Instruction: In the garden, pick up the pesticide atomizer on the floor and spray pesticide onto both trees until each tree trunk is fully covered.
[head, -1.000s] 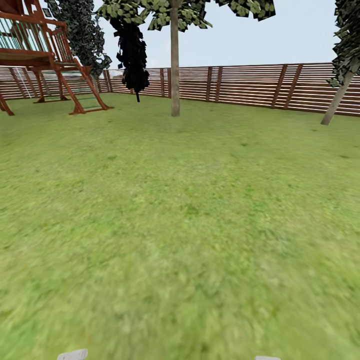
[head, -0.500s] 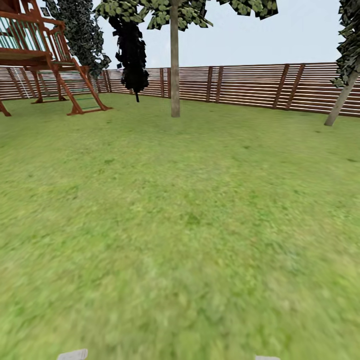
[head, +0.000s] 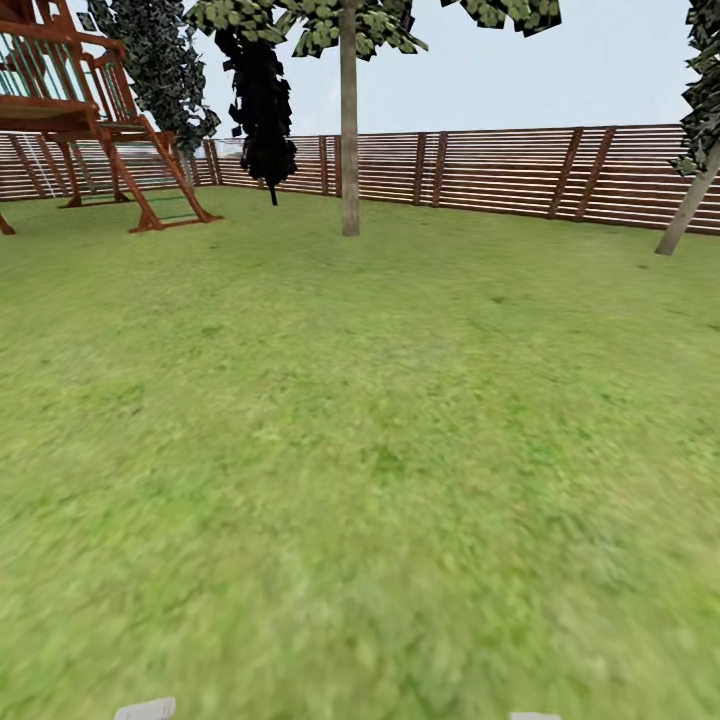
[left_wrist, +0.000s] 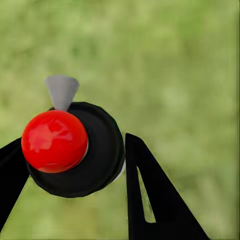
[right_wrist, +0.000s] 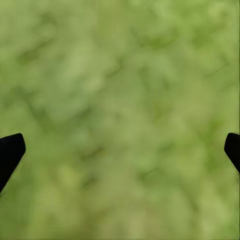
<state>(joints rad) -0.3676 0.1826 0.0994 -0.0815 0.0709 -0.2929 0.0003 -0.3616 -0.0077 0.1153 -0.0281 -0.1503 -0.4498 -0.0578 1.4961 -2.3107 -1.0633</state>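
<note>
Grip: left claw (left_wrist: 75, 165) pinched sprayer (left_wrist: 75, 150), red cap up | right claw (right_wrist: 120, 150) spread, empty over grass (right_wrist: 120, 75) | tree trunk (head: 349, 130) well ahead, before fence (head: 500, 170) | risk: sprayer slipping while driving.

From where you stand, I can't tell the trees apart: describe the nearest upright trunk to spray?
Follow the brown slat fence to its middle stretch. The tree trunk stands on the grass before it, straight, bare and pale, unlike the leaning trunk at far right.

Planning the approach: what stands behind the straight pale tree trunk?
Behind the straight pale tree trunk runs the brown slatted wooden fence, with sky above. The trunk covers a narrow strip of fence.
</note>
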